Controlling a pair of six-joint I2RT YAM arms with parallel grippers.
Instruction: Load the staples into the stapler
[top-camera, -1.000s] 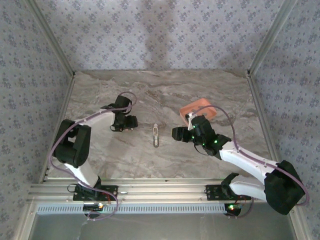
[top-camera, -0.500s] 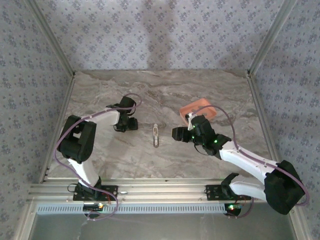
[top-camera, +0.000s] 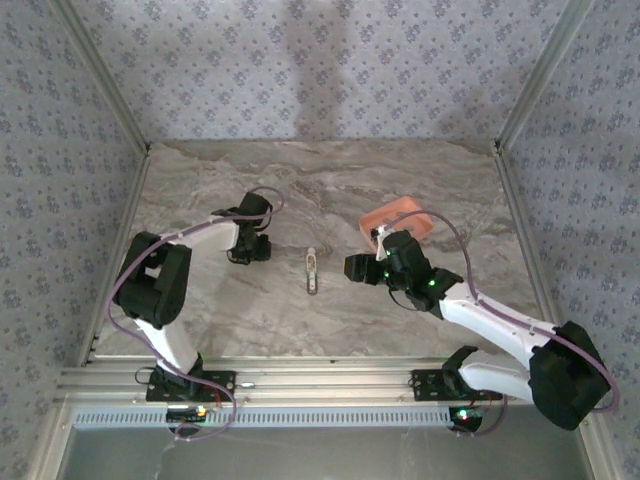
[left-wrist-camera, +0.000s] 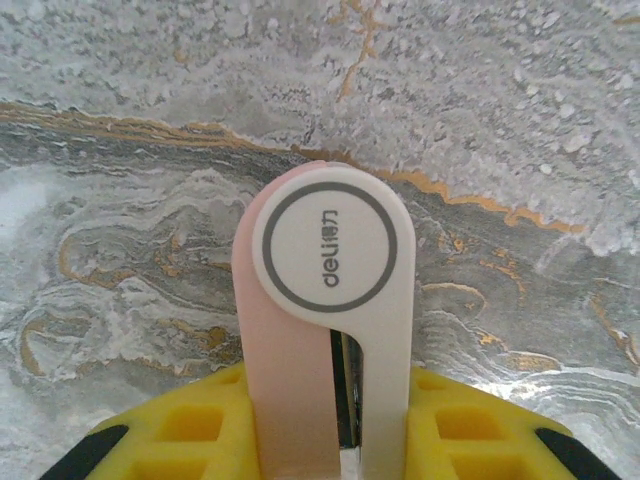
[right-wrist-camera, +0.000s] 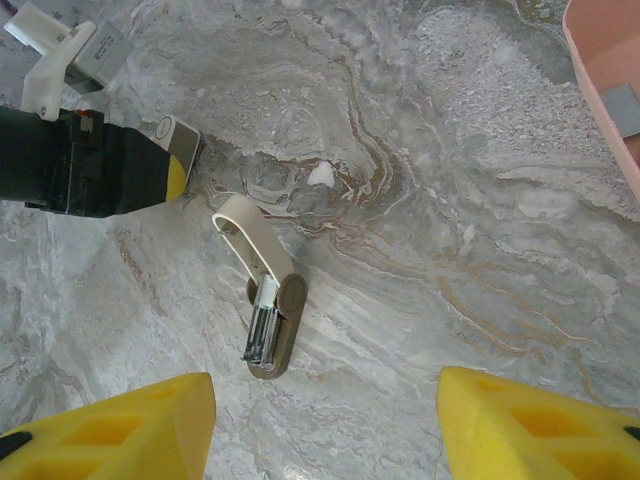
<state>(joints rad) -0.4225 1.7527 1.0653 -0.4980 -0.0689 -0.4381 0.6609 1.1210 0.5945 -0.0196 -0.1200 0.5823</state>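
Gripping cream piece (left-wrist-camera: 330, 250), left claw (left-wrist-camera: 330, 420); right claw (right-wrist-camera: 322, 400) agape near stapler (right-wrist-camera: 270, 310).

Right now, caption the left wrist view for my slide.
Left hand grips a cream-and-pink plastic piece with a grey-ringed round logo between yellow fingers over the grey marble table.

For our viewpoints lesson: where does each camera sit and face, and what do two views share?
Top external: above, behind the robot, looking down on the grey marble table; both arms show.
Left wrist: faces the table; left gripper clamps a cream-and-pink round-ended plastic piece.
Right wrist: faces down; open right gripper frames the opened cream stapler.
Shared: that stapler, top and right wrist.
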